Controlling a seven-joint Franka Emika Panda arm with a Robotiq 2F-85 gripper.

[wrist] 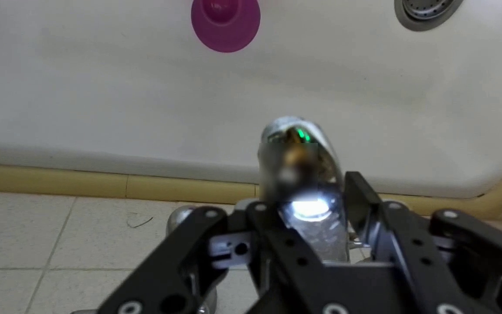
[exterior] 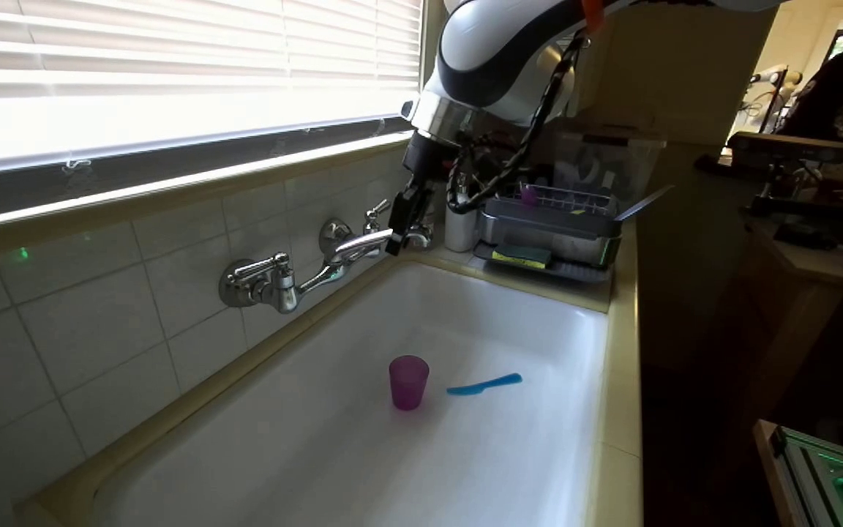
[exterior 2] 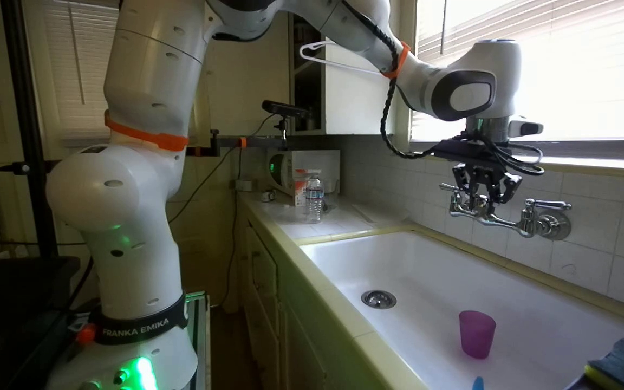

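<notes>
Cup point(exterior: 408, 383) beside knife point(exterior: 485, 385) in the sink point(exterior: 304, 454), faucet point(exterior: 339, 254) on the adjoining wall point(exterior: 180, 263), tool point(wrist: 312, 196) around its spout point(exterior: 370, 241).

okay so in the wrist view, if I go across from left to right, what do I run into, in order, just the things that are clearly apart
Thin dark strand, purple cup, chrome faucet spout, sink drain.
</notes>
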